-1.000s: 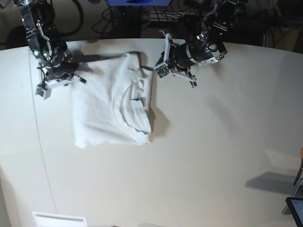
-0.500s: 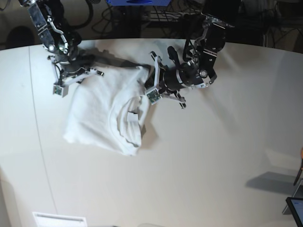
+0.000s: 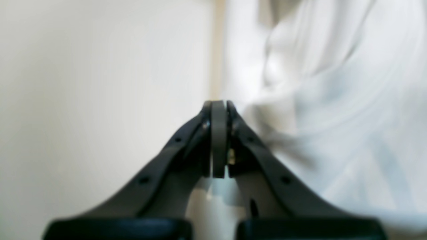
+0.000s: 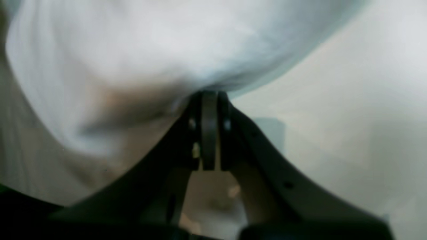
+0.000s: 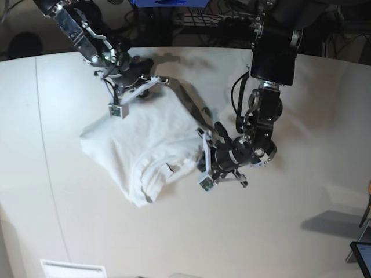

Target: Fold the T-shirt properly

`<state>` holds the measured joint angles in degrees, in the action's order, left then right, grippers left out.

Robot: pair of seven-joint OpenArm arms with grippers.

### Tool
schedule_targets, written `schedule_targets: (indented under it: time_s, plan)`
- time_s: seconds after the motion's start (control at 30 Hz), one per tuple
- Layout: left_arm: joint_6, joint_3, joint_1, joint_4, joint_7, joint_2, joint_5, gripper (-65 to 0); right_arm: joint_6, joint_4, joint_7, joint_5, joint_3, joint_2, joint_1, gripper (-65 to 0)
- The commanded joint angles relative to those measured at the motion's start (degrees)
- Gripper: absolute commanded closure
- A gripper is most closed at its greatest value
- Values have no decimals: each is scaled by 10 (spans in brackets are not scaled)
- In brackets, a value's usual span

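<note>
The white T-shirt [image 5: 130,150] lies bunched and wrinkled on the table, its collar [image 5: 168,168] facing up. Its far edge is pulled up into a taut strip between the two grippers. My right gripper [image 5: 165,81], on the left of the base view, is shut on the T-shirt's far corner. My left gripper [image 5: 203,139] is shut on the T-shirt's right edge, low over the table. In the left wrist view the left gripper [image 3: 218,103] has its jaws closed, with T-shirt cloth [image 3: 333,83] running off to the right. In the right wrist view the T-shirt cloth [image 4: 166,43] hangs from the closed right gripper [image 4: 208,93].
The off-white table [image 5: 290,220] stretches right of and in front of the T-shirt. A small white paper label [image 5: 72,269] lies at the front left edge. A dark object [image 5: 362,255] stands at the front right corner. Cables and gear lie behind the table's far edge.
Both grippers have kept hold of the T-shirt's far corners and carried that edge toward the front and right. The T-shirt has turned clockwise and slid forward.
</note>
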<state>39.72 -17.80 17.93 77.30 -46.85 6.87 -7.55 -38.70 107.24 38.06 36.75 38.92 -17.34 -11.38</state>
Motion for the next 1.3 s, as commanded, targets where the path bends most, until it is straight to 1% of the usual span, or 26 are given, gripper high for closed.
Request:
schedule_targets:
  time_s: [0.0, 0.07, 0.13, 0.2, 0.27, 0.33, 0.37, 0.43, 0.5, 0.57, 0.63, 0.73, 0.83, 0.87, 0.9, 1.0, 1.1, 1.27]
  plan:
    - [3, 1, 27, -5, 14, -10, -4, 0, 3, 8, -5, -3, 7, 9, 10, -16]
    - [3, 3, 50, -35, 15, -26, -4, 0, 3, 8, -5, -5, 21, 19, 17, -16]
    - [3, 4, 76, -61, 23, -37, -4, 0, 3, 8, -5, -4, 37, 22, 25, -16]
    - [3, 4, 95, -68, 36, -37, -4, 0, 2, 8, -5, -5, 43, 19, 24, -16]
    - [3, 4, 112, -67, 35, -30, -4, 0, 1, 8, -5, -7, 39, 17, 8, -16]
    - [3, 15, 117, -58, 35, -16, -5, 0, -13, 8, -6, -7, 14, 9, -8, -16]
    - [3, 27, 113, -42, 34, -8, -5, 0, -13, 11, -6, -7, 2, 3, -19, -16]
    - [3, 51, 92, -7, 34, 3, -5, 0, -13, 15, -7, -8, -25, -3, -37, -16]
    - [3, 75, 60, 37, 27, 24, -6, 0, -13, 16, -8, -8, -62, -7, -57, -16]
    - [3, 94, 21, 88, -9, 41, -9, 0, -13, 16, -9, -8, -106, -7, -79, -16]
    - [3, 112, -28, 144, -31, 50, -9, 0, -13, 16, -10, -8, -144, -7, -92, -16]
    - [3, 131, -119, 233, -38, 64, -9, 0, -13, 16, -10, -8, -191, -8, -92, -16]
    - [3, 132, -189, 284, -39, 75, -9, 0, -13, 16, -8, -8, -226, -10, -82, -16]
    - [3, 132, -205, 290, -38, 77, -9, 0, -13, 16, -7, -8, -234, -14, -77, -16]
    - [3, 132, -220, 294, -37, 77, -9, 0, -13, 16, -8, -8, -239, -26, -71, -16]
    - [3, 132, -243, 285, -36, 76, -8, 0, -9, 16, -8, -7, -245, -38, -46, -16]
    - [3, 123, -240, 267, -36, 72, -8, 0, -4, 16, -6, -7, -245, -49, -16, -16]
    - [3, 114, -209, 235, -36, 39, -5, 0, -1, 10, -5, -6, -245, -55, 38, -16]
